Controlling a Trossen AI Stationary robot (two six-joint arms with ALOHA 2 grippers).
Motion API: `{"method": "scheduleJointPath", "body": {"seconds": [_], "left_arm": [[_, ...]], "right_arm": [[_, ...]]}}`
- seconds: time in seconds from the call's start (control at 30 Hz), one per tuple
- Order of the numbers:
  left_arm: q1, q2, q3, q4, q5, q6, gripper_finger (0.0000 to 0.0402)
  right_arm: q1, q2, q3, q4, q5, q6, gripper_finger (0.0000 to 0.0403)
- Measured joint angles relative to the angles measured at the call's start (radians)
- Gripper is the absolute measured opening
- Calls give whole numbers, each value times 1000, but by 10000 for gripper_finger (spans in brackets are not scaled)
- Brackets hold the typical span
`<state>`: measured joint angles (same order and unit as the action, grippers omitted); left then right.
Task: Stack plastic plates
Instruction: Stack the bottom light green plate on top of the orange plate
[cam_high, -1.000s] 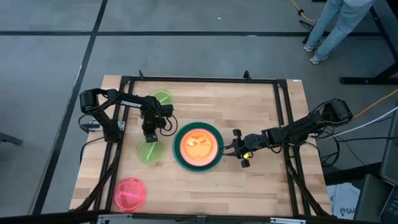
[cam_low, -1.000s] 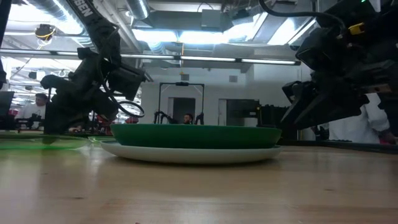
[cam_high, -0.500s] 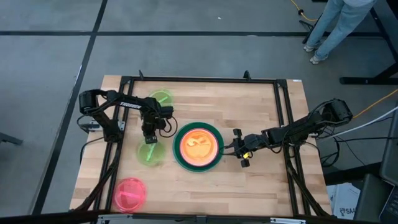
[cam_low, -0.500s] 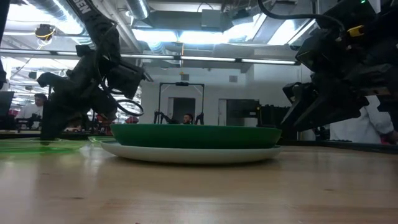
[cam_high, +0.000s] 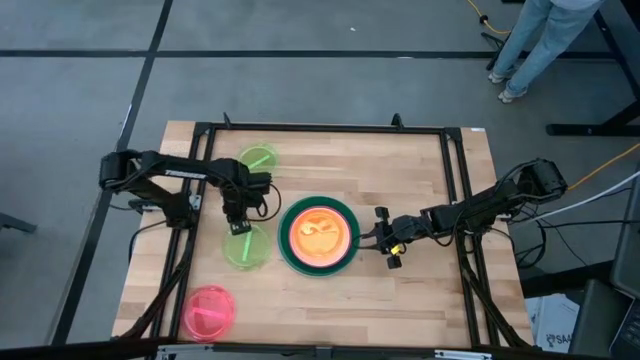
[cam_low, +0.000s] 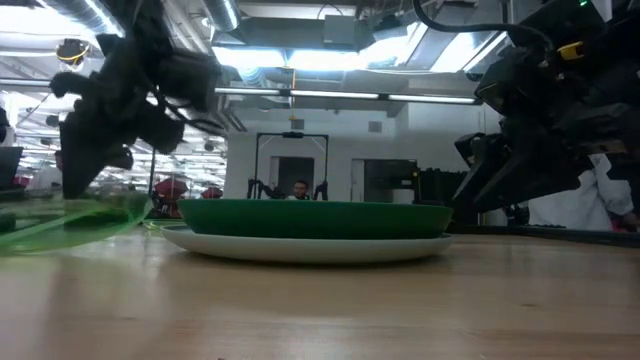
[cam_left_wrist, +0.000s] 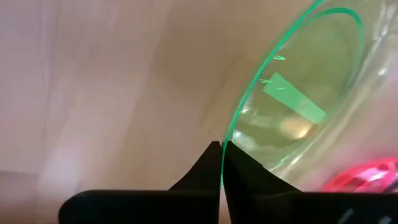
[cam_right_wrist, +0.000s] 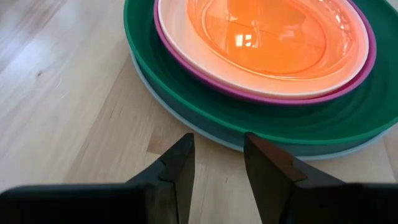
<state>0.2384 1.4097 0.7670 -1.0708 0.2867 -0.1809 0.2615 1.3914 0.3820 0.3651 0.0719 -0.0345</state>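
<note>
A stack of plates sits mid-table: light blue at the bottom, then dark green, magenta, cream, and orange on top. My left gripper is shut on a lime green plate, just left of the stack. A second lime plate lies flat toward the far edge. A pink plate lies flat near the near left corner. My right gripper is open and low, just right of the stack's rim, touching nothing. My left gripper pinches the lime plate's rim between its two fingers, at the plate's far edge. The fingers come from above, pointing down. The plate is tilted, its held edge raised; whether the opposite edge still touches the table I cannot tell.
A black metal frame runs round the table's far and side edges. Bare wood lies on the near side of the stack and to its right. A person stands on the floor beyond the far right corner.
My left gripper has risen, still shut. The lime plate, flat on the table a second ago, has come up at its held edge and now sits tilted. My right arm has kept still.
</note>
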Motion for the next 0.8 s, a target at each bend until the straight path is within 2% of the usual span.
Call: {"method": "scheduleJointPath", "body": {"seconds": [0.47, 0.6, 0.8], "left_arm": [[-11, -211, 1, 41, 125, -268, 0], [-11, -241, 1, 127, 164, -319, 0], [-11, -252, 1, 349, 172, -407, 0]], "right_arm": [[0, 0, 0, 1, 0, 0, 131], [0, 0, 0, 1, 0, 0, 131], [0, 0, 0, 2, 3, 0, 131]]}}
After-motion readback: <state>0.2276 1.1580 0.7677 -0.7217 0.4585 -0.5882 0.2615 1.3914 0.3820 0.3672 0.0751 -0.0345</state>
